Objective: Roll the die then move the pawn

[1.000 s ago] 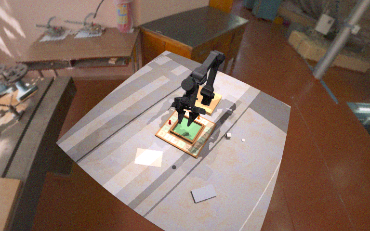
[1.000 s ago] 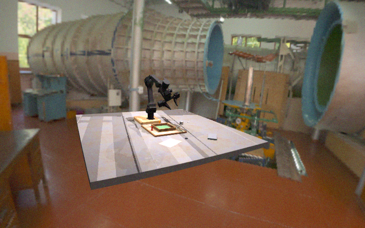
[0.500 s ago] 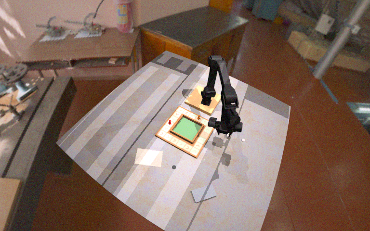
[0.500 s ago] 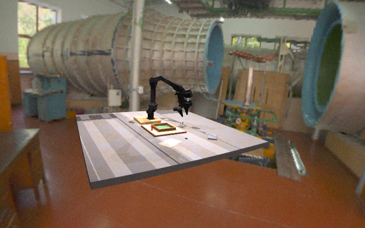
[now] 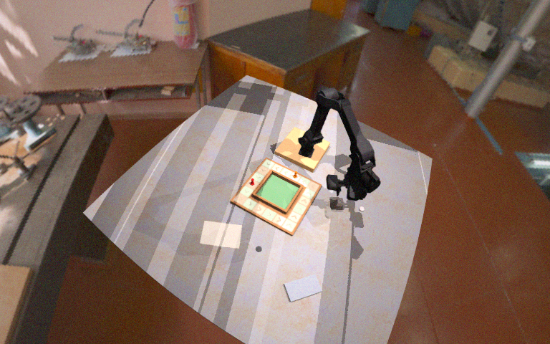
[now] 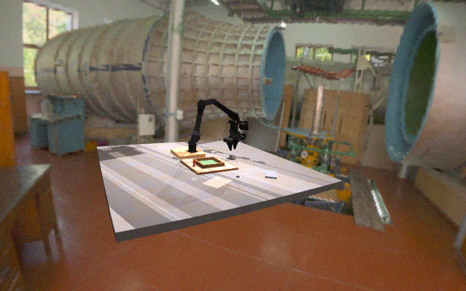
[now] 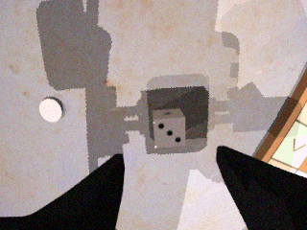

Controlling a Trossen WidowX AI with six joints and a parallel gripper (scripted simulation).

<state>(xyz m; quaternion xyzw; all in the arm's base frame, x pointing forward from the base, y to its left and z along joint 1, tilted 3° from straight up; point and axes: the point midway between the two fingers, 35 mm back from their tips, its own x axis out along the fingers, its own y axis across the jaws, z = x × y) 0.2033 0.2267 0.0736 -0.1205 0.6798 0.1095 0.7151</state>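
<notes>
Pincer open above the waiting die

Fingers apart with nothing between them, the gripper (image 5: pixel 345 191) (image 6: pixel 233 148) (image 7: pixel 171 156) hangs point-down over the table (image 5: pixel 162 226) (image 6: pixel 154 191) (image 7: pixel 144 192). Below it, the die (image 5: pixel 336 203) (image 6: pixel 231 156) (image 7: pixel 169 131) sits on the tabletop in shadow, outside the board (image 5: pixel 243 198) (image 6: pixel 226 168) (image 7: pixel 288 144) and apart from the fingertips. Its broad face in the wrist view carries three pips in a diagonal. A white disc (image 5: pixel 362 208) (image 7: pixel 51 109) lies near the die.

The red pawn (image 5: pixel 252 182) (image 6: pixel 194 163) stands on the board's track beside the tray (image 5: pixel 271 203) (image 6: pixel 211 165), whose green floor holds no die. The orange pawn (image 5: pixel 295 174) (image 6: pixel 204 155) stands on the track side nearest the wooden base (image 5: pixel 312 165) (image 6: pixel 178 153) of the arm. Off the board lie a cream card (image 5: pixel 220 234) (image 6: pixel 217 182), a dark disc (image 5: pixel 258 248) (image 6: pixel 237 176) and a pale blue slab (image 5: pixel 303 287) (image 6: pixel 270 174).
</notes>
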